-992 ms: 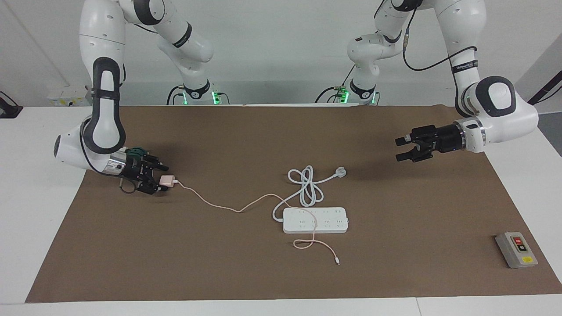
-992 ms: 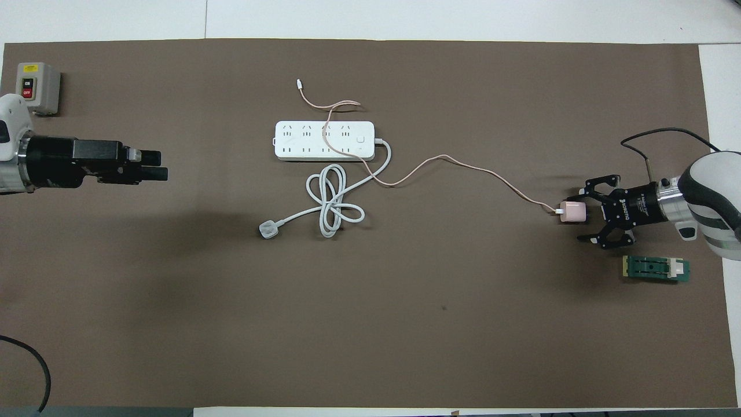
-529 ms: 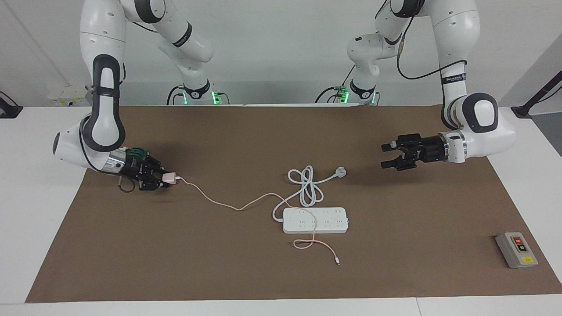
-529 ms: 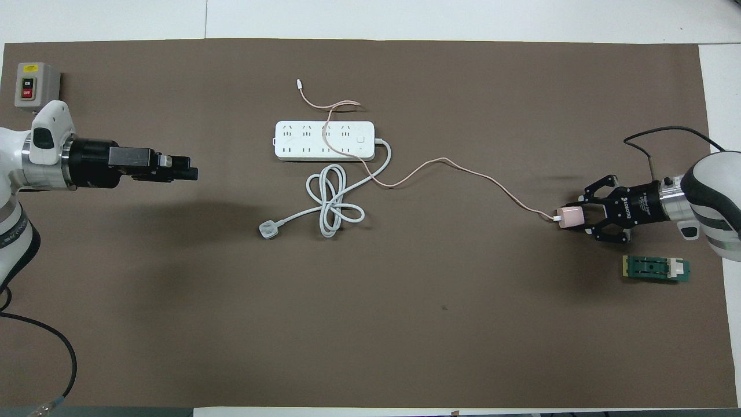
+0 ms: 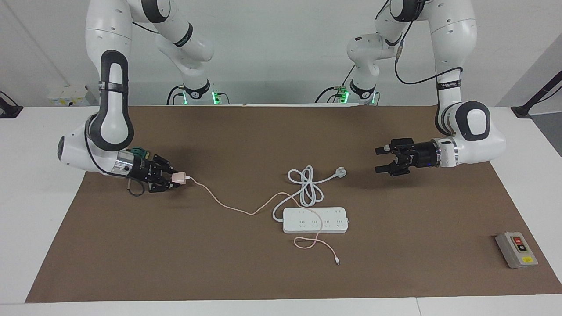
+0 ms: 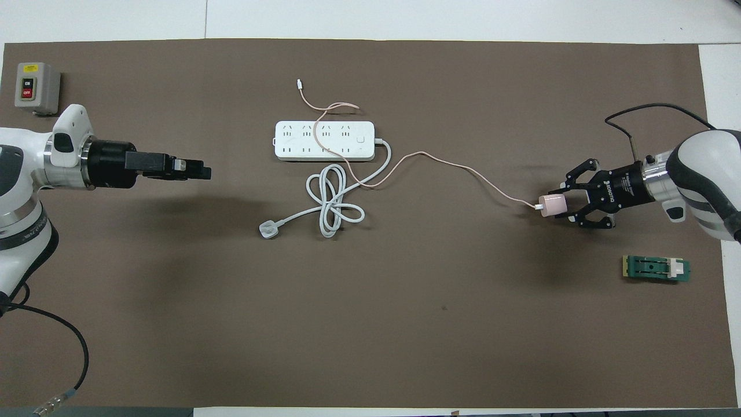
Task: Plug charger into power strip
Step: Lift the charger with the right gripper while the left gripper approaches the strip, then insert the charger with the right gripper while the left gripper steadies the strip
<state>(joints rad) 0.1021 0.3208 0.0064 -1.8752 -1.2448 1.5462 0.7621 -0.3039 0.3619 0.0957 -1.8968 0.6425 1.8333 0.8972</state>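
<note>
The right gripper hides the charger's prongs

Right fingers clamped, left fingers spread

A white table carries a brown mat under even light, a plain white wall alongside.

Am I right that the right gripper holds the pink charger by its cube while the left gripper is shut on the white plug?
Not quite. The right gripper does hold the charger by its cube, but the left gripper is open and holds nothing; the facing view shows it up in the air, apart from the plug, which lies on the mat.
</note>
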